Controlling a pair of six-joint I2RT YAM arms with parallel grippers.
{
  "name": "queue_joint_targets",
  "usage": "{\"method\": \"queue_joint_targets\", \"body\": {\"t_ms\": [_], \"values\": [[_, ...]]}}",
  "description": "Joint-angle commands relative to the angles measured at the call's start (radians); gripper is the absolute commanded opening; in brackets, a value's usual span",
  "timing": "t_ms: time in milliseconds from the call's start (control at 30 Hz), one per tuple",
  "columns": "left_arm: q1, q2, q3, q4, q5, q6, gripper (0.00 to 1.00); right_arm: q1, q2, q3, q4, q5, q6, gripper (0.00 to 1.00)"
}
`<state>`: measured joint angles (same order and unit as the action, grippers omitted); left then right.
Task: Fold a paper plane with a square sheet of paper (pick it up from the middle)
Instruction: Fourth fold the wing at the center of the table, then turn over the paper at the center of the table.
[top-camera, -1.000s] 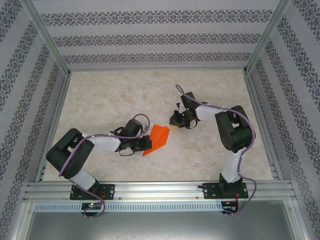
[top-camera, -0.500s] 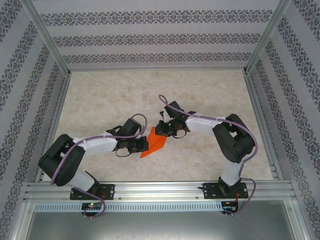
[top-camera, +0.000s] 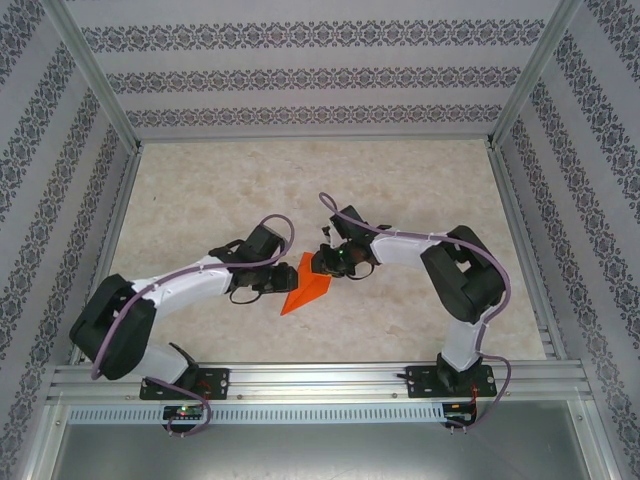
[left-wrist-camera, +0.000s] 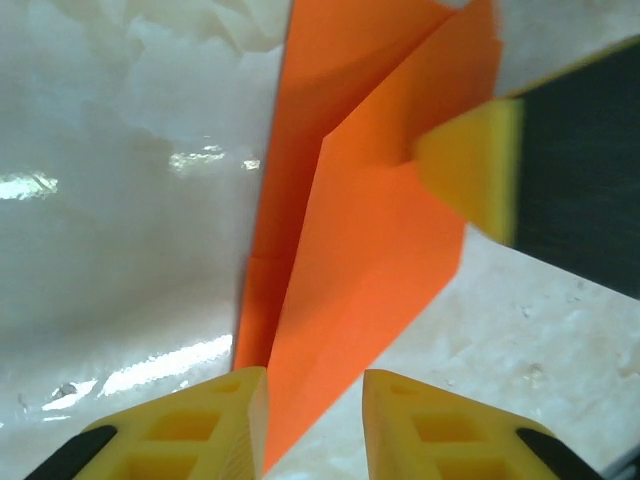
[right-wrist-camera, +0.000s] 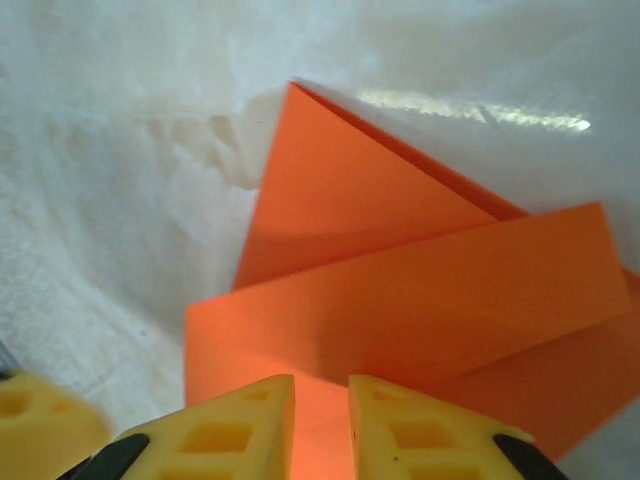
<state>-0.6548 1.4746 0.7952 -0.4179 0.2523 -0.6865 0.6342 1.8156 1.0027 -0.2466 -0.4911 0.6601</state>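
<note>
Between both sets of fingers, the half-folded orange paper plane (top-camera: 308, 287) rests on the pale surface (top-camera: 420, 190). The left fingers (left-wrist-camera: 225, 420) stand slightly spread astride its edge, and the right fingers (right-wrist-camera: 240, 420) are narrowly parted over a folded flap.

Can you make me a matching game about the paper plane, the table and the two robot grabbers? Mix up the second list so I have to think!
Things:
1. paper plane
2. table
3. left gripper
4. right gripper

Places and colours:
a. pale and marbled
b. at the plane's far end, seen from above
c. bright orange
d. at the plane's left edge, seen from above

Pairs: 1-c, 2-a, 3-d, 4-b
</note>
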Motion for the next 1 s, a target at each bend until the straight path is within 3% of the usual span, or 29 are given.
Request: {"method": "queue_joint_targets", "body": {"t_ms": [0,333,633,967], "values": [[0.005,0.054,0.061,-0.067,-0.032,0.062,0.34,-0.008,-0.104,-0.036,-0.026,0.033,-0.007,0.26],[0.006,0.122,0.120,-0.095,-0.052,0.091,0.32,-0.016,-0.240,-0.253,0.077,0.042,0.143,0.37],[0.006,0.175,0.121,-0.092,-0.043,0.092,0.34,0.015,-0.228,-0.315,0.214,0.029,0.254,0.37],[0.004,0.203,0.097,-0.066,-0.002,0.081,0.34,0.032,-0.171,-0.322,0.246,0.022,0.298,0.36]]}}
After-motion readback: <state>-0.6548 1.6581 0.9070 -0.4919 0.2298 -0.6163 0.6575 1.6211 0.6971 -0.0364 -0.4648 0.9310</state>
